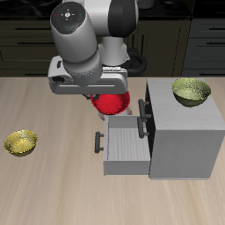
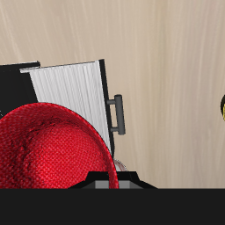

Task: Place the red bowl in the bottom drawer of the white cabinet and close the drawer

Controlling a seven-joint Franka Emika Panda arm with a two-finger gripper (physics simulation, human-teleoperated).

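The glossy red bowl hangs under my gripper, which is shut on its rim and holds it above the table. It is just behind the open bottom drawer of the white cabinet. The drawer is pulled well out, with its dark bar handle toward the table's middle. In the wrist view the red bowl fills the space beside my gripper, partly over the drawer's ribbed grey inside. Nothing shows in the part of the drawer that I see. My fingertips are mostly hidden by the bowl.
A yellow-green bowl sits on the cabinet's flat top. A second yellow-green bowl rests on the wooden table away from the cabinet, and its edge shows in the wrist view. The upper drawer's handle is close beside the held bowl.
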